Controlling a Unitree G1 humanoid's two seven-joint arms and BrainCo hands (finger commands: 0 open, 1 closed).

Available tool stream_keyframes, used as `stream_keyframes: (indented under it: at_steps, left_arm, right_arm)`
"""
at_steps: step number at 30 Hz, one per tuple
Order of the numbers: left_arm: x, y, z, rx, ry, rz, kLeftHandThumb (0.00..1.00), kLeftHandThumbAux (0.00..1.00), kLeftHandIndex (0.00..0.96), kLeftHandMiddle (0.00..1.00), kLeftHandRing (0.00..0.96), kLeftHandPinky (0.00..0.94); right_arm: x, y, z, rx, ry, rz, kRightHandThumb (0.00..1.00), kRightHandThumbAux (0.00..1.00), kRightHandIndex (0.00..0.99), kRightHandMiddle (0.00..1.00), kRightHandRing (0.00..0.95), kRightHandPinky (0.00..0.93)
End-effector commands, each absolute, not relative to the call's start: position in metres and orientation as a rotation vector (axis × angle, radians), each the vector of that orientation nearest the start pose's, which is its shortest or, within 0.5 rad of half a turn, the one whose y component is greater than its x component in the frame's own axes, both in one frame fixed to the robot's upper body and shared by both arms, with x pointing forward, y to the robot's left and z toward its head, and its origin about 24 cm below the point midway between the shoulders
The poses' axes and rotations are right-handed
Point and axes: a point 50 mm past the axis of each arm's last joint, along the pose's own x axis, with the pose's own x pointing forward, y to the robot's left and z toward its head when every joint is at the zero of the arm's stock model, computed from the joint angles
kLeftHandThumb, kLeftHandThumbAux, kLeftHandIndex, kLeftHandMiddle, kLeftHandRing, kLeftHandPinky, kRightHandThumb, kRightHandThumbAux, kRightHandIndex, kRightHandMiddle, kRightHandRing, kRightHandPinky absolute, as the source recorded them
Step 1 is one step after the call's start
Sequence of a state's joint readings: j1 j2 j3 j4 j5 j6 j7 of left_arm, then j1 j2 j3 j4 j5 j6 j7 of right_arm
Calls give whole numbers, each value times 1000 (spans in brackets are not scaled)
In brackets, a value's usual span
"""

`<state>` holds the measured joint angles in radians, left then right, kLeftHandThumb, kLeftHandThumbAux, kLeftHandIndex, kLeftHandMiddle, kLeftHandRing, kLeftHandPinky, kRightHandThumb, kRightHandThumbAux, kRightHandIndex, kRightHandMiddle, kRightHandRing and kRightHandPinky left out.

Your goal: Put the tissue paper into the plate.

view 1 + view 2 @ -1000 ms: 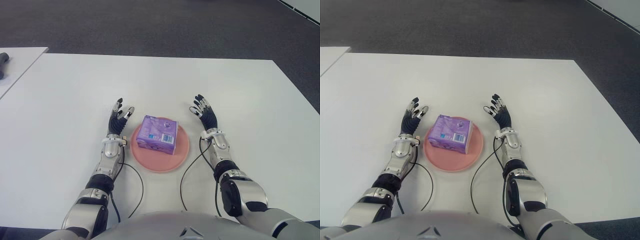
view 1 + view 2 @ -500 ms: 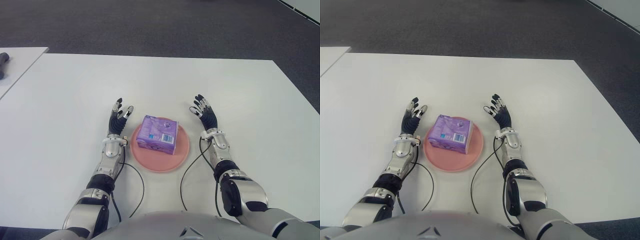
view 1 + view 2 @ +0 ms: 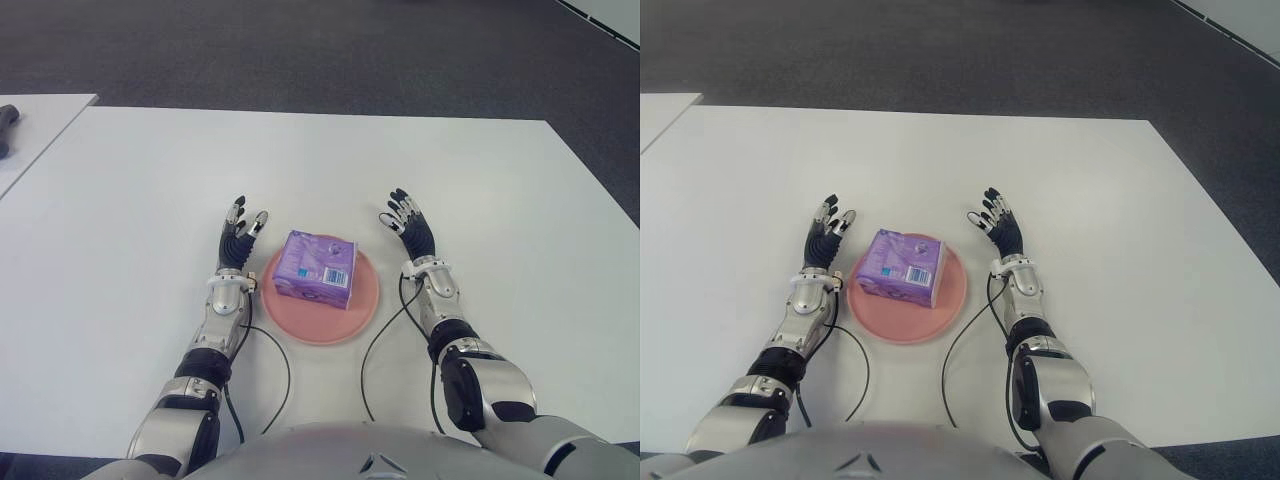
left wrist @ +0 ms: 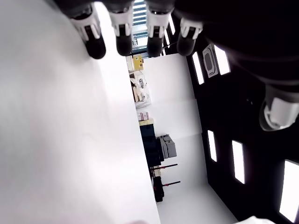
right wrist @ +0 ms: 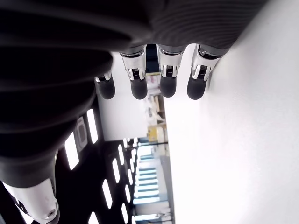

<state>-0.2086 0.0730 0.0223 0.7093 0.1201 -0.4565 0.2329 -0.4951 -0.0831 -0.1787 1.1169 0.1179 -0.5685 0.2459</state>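
Tissue paper — boxy purple pack — sits on round pink plate.

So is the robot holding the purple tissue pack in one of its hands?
No, the tissue pack sits on the pink plate, with the open left hand and right hand apart from it on either side.

Even overhead light, soft shadows; white table glares in wrist views.

1. Both eye views look forward and down from the head, sharing the white table from slightly offset positions
2. Each wrist view looks very closely along its own fingers
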Motion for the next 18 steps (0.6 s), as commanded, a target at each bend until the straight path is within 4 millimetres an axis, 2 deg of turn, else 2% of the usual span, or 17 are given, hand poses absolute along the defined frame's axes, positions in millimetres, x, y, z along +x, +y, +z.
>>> stream_keyframes:
  at_steps: [1,18]
  left_arm:
    - [262,166,-31,192,84,143,0,405,0,0,0,0]
    - [256,158,-23,172,-3,122,0,427,0,0,0,0]
  right_arm:
    - [288,-169,-47,112,235,92,98,707,0,0,0,0]
    - [285,-168,-48,112,227,94,98,707,0,0,0,0]
